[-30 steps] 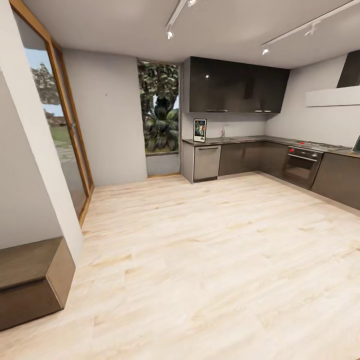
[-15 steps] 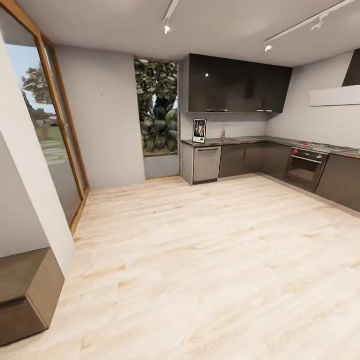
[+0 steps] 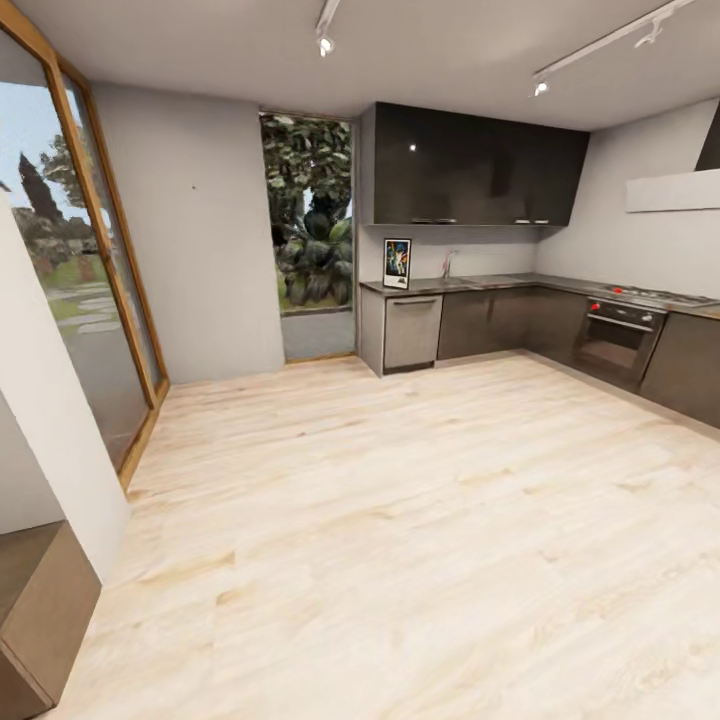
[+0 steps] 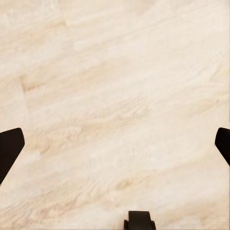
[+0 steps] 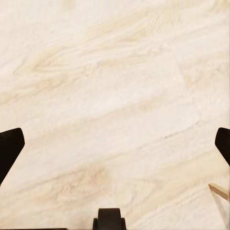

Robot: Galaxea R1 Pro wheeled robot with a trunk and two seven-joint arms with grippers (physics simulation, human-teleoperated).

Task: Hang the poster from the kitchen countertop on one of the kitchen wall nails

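From the head view, a tall wood-framed glass door (image 3: 90, 280) fills the 9 o'clock side, with a low brown bench (image 3: 40, 610) at about 8 o'clock. Pale wooden floor (image 3: 400, 520) spreads across the lower half. Further right, toward 11 o'clock, a plain pale grey wall (image 3: 210, 260) carries a tiny dark speck, the wall nail (image 3: 192, 187). Next comes a narrow window (image 3: 308, 225) showing foliage. Just right of 12 o'clock the poster (image 3: 397, 263) stands upright on the near end of the kitchen countertop (image 3: 480, 283), above a silver dishwasher front (image 3: 412, 333); dark upper cabinets (image 3: 470, 165) hang above. The worktop runs on toward 2 o'clock, where an oven (image 3: 618, 338) sits under it. In the left wrist view, the left gripper (image 4: 115, 143) has its dark fingertips (image 4: 9, 148) spread wide at the frame edges, nothing between them, only floorboards beneath. The right gripper (image 5: 115, 143) is likewise spread wide and empty over the floor.
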